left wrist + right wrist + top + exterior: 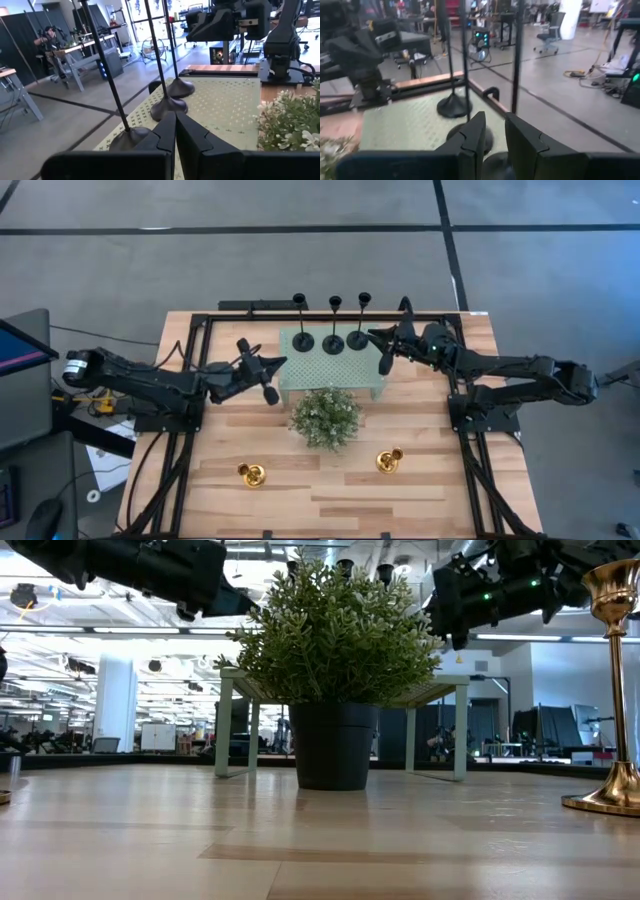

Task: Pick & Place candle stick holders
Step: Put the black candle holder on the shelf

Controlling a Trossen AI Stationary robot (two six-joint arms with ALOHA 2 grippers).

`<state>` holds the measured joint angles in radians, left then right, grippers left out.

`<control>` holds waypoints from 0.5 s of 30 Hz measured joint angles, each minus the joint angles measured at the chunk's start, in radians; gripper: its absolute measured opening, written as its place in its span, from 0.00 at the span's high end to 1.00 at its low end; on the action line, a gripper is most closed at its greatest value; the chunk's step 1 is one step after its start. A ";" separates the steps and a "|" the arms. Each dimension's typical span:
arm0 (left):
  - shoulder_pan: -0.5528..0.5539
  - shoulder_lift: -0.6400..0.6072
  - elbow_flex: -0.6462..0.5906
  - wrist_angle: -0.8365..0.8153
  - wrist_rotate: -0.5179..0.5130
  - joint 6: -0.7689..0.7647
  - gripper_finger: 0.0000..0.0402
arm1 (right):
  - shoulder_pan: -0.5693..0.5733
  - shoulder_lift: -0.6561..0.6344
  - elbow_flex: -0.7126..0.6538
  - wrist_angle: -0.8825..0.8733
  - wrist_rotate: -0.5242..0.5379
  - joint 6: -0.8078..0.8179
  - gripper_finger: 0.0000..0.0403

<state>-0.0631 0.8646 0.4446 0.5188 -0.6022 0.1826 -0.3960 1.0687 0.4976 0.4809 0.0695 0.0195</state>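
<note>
Three black candle stick holders [333, 340] stand in a row on their disc bases on a pale green perforated stand [330, 375]; their thin stems rise in the left wrist view [162, 60] and the right wrist view [516, 55]. Two gold holders [252, 474] [389, 461] stand on the wooden table near its front edge; one shows in the low view [615, 690]. My left gripper [276, 364] [175, 120] is shut, at the stand's left end, short of the nearest base [131, 137]. My right gripper [372, 335] [494, 122] is only slightly open at the right end, empty, just short of the nearest stem.
A bushy green plant in a dark pot [326, 417] [330, 650] stands just in front of the stand, between the two arms. Black frame rails [190, 430] run along the table's left and right sides. Bare wood lies between the gold holders.
</note>
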 joint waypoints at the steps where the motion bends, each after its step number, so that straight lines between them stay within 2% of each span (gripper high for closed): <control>1: 0.000 0.000 0.000 0.003 0.000 0.000 0.97 | 0.000 0.000 0.000 0.012 0.005 0.000 0.84; 8: 0.000 0.000 0.000 0.006 0.000 0.000 0.97 | 0.000 0.000 0.000 0.062 0.008 -0.026 0.84; 15: 0.000 0.000 0.000 0.012 0.000 0.000 0.97 | 0.001 0.121 0.004 0.182 0.010 -0.029 0.84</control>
<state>-0.0631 0.8643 0.4446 0.5312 -0.6022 0.1829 -0.3949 1.1895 0.5016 0.6628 0.0795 -0.0098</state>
